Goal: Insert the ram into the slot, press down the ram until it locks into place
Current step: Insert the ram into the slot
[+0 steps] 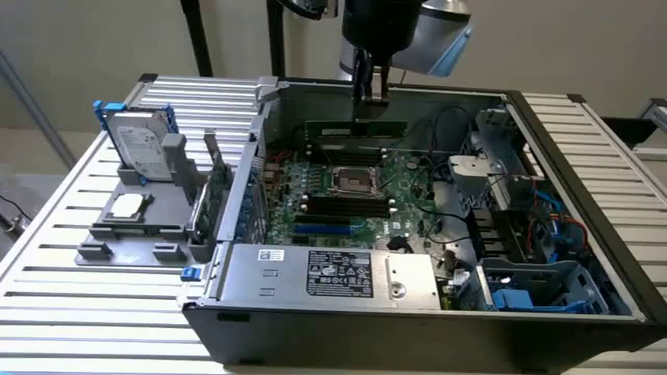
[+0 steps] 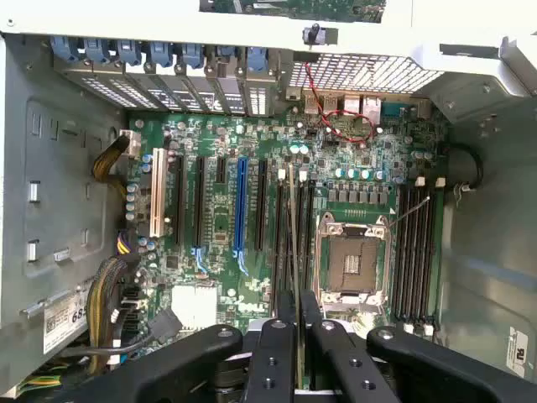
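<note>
On the slatted metal tabletop [image 1: 83, 312], an open computer case [image 1: 312, 332]. Past the processor socket [image 1: 346, 178], the black slot [image 1: 349, 147]. Just above it, seemingly not seated yet, the ram [image 1: 354, 126], pinched in the closed claw [image 1: 371, 105]. Likely to jam or bend if pressed down tilted or off-line from the end clips.

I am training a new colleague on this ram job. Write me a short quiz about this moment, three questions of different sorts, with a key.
1. True or false: the gripper is shut on the ram.
2. Which thing stands in the grey tray, at the exterior view's left of the computer case? A) hard drive B) keyboard C) fan
3. Fill in: on the motherboard, besides the white slot and the black ones, one long slot is ___.
Key: 1 true; 2 A; 3 blue, the blue slot.
</note>
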You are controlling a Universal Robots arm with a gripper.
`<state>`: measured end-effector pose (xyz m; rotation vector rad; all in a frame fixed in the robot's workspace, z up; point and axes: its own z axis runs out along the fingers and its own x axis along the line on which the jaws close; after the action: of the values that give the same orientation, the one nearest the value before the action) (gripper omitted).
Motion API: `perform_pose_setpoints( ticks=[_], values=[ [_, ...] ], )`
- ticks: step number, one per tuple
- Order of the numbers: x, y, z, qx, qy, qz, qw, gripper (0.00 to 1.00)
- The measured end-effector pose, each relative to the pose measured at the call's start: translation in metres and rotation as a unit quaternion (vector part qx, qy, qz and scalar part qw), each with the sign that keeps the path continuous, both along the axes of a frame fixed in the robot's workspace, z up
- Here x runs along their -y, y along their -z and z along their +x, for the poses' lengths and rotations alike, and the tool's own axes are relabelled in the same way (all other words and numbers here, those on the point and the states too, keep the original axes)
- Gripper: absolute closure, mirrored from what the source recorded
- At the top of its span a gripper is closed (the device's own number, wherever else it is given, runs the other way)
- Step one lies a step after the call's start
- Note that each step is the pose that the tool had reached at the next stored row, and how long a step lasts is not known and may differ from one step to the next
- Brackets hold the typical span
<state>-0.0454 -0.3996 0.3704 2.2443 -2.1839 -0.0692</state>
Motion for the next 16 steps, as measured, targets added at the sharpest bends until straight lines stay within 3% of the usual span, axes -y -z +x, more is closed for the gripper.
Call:
perform_pose_setpoints(
  ticks=[11, 16],
  values=[
    [0.0000, 0.0005, 0.0000, 0.0000, 0.000, 0.0003, 1.0000, 0.86],
    [-0.0001, 0.0076, 0.0000, 0.0000, 0.031, -0.0001, 0.9995, 0.86]
  ],
)
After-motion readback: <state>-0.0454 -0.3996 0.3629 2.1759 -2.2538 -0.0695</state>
